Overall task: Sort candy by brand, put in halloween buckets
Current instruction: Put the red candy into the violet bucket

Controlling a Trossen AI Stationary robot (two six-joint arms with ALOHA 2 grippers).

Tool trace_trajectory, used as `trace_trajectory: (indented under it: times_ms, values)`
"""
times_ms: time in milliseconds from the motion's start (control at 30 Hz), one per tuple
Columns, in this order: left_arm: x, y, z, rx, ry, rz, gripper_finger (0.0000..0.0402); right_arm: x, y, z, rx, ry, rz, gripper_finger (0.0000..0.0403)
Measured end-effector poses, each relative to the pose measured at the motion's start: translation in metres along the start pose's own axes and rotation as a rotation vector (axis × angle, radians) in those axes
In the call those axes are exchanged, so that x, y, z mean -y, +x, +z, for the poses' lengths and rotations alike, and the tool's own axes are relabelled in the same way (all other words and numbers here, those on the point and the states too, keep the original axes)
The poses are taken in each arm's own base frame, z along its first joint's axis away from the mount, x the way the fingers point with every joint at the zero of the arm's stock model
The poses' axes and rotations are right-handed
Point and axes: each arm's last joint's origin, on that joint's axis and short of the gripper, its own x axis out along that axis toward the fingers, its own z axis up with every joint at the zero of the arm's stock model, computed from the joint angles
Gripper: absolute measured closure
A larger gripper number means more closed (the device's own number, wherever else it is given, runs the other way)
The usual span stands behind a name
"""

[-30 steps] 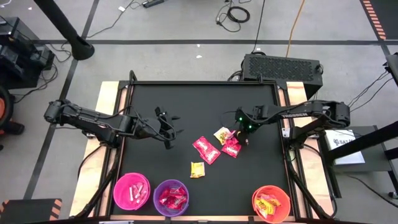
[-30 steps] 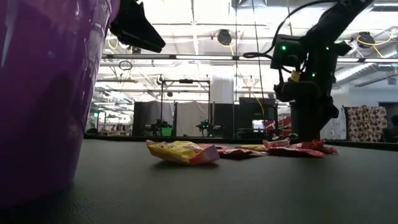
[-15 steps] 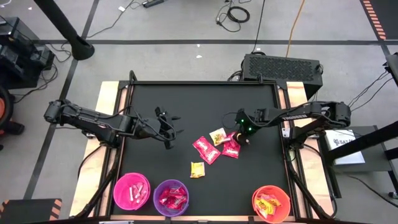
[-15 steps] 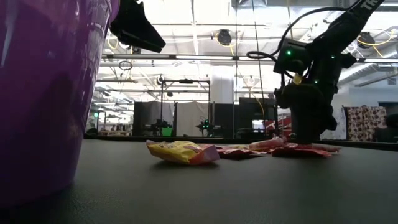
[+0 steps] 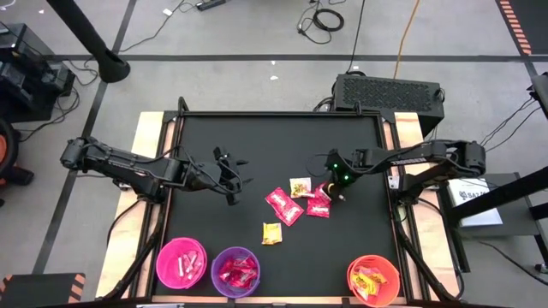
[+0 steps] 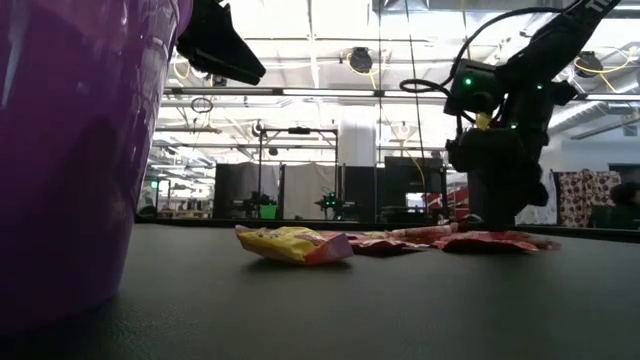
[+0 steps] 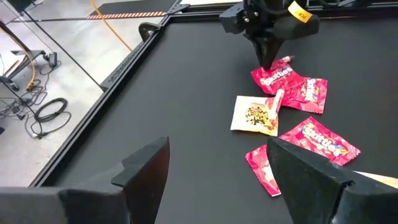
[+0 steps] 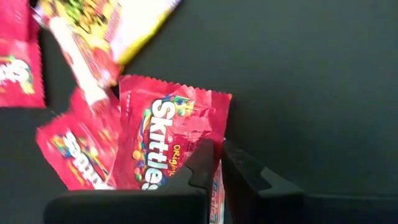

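Along near edge | pink bucket (image 5: 181, 263): pale candy | purple bucket (image 5: 235, 271): red | orange bucket (image 5: 374, 280): yellow

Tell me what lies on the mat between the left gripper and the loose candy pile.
Nothing: in the high view, bare black mat separates the open left gripper from the candy pile, where the right gripper works.

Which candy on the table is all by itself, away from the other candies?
The small yellow packet, lying alone toward the buckets' side of the black table. The red packets and the other yellow one huddle together by the right gripper.
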Motion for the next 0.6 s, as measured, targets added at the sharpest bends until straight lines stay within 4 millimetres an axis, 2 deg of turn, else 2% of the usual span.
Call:
trace_trajectory:
  times_ms: [233,600]
  values:
    - [0.0,0.0,0.0,0.0,0.003,0.0,0.0127,0.001,-0.011,-0.004,0.012,-0.011,0.001,0.0386]
    - [0.0,0.0,0.001,0.008,-0.025,-0.003,0.0127,-0.013,-0.048,-0.008,0.178,-0.103,0.151,0.0402]
